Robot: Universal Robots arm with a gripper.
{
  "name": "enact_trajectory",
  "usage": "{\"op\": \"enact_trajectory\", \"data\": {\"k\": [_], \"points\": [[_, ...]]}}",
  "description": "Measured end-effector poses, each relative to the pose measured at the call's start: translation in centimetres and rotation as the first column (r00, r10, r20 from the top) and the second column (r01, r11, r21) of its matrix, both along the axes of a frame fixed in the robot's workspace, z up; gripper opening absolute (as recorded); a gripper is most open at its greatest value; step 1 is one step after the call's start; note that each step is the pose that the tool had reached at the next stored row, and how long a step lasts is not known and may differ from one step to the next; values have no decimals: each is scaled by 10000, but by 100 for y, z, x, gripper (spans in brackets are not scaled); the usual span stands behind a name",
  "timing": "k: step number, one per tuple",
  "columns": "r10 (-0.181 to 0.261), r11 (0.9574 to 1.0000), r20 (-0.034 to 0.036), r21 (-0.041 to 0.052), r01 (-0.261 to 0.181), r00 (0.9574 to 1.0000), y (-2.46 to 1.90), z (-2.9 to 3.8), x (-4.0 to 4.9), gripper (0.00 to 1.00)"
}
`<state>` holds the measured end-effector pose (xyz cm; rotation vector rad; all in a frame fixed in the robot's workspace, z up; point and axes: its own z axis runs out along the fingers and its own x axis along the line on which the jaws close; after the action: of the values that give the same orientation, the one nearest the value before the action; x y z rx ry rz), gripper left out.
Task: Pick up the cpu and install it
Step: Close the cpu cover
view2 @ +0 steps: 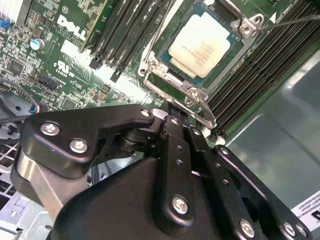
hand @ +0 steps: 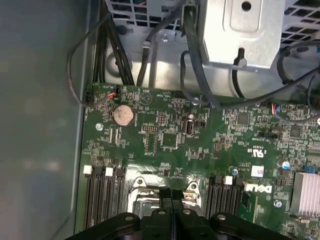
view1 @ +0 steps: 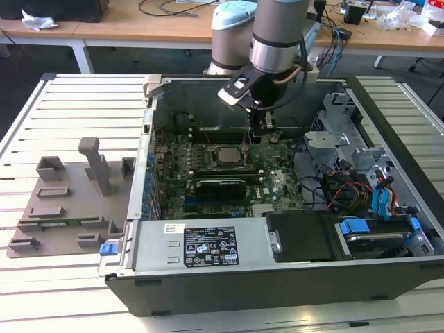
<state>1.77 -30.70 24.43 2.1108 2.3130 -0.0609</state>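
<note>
My claw point(view1: 257, 136) is clenched on nothing, fingers point(hand: 166, 210) pressed together just above the motherboard point(view1: 277, 184) — the cpu point(view1: 225, 154) lies flat in its socket frame point(view2: 150, 65) near the middle of the exterior view, just to that view's left of me. I judge the seating step all but done; any next move calls for a clean, straight path, since the memory slots point(view2: 125, 30) crowd close.

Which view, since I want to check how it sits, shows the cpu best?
The second wrist view: the cpu lies close and unobstructed in its socket frame. The exterior view shows it small on the motherboard. In the first wrist view the gripper covers most of that frame.
</note>
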Motion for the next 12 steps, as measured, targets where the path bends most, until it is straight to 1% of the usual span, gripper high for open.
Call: {"op": "enact_trajectory", "data": {"k": [3, 4, 5, 9, 12], "points": [[1, 10000, 0, 0, -1, 10000, 0, 0, -66, 11], [0, 10000, 1, 1, 0, 10000, 0, -1, -97, 11], [1, 10000, -1, -1, -1, 10000, 0, -7, -153, 11], [1, 10000, 0, 0, -1, 10000, 0, -14, -256, 11], [2, 10000, 0, 0, -2, 10000, 0, -19, -315, 11]]}}
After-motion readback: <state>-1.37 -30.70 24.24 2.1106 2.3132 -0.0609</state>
